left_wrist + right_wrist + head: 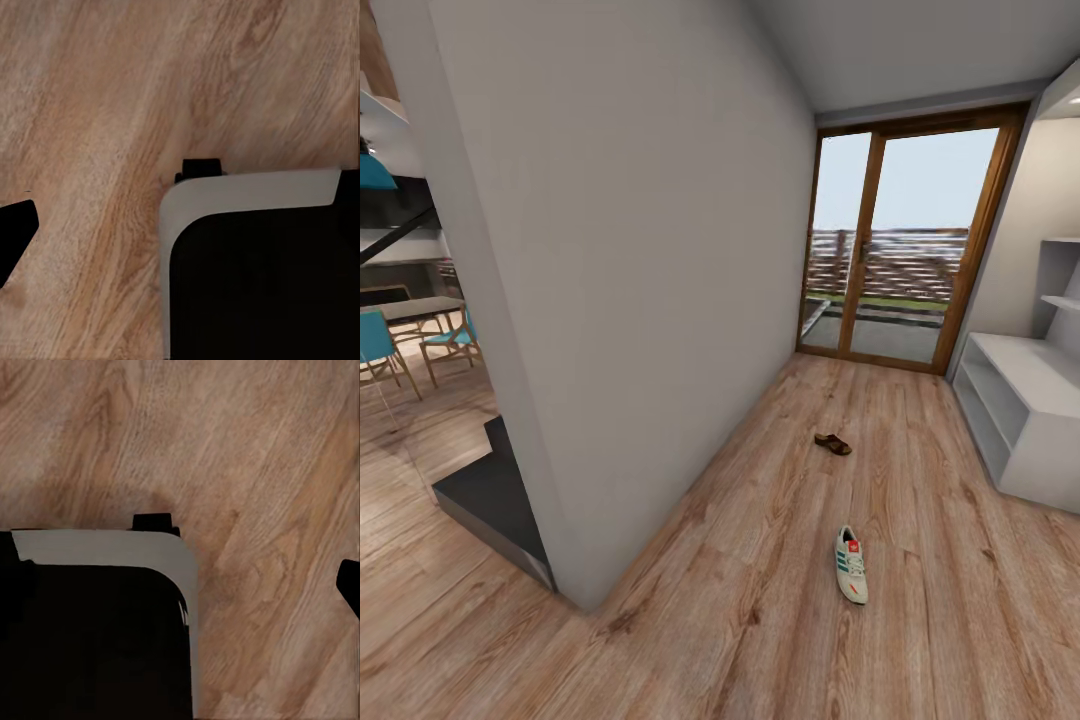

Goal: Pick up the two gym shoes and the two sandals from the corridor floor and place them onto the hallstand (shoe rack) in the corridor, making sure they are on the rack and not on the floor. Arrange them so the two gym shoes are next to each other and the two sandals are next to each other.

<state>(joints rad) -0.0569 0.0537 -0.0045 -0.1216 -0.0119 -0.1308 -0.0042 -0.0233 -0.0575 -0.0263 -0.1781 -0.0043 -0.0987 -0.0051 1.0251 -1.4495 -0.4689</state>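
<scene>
One gym shoe (851,565) lies on the corridor floor (760,600), a brown sandal (833,444) farther down, well apart. The hallstand (1025,410) stands at right. Neither hand holds anything.

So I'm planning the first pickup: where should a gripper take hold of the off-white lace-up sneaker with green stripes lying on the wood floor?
Probably across the off-white sneaker at its midsection, pinching the two sides from above. It rests sole-down on the wood plank floor, long and narrow, with open floor around it, so a top-down approach looks unobstructed.
</scene>
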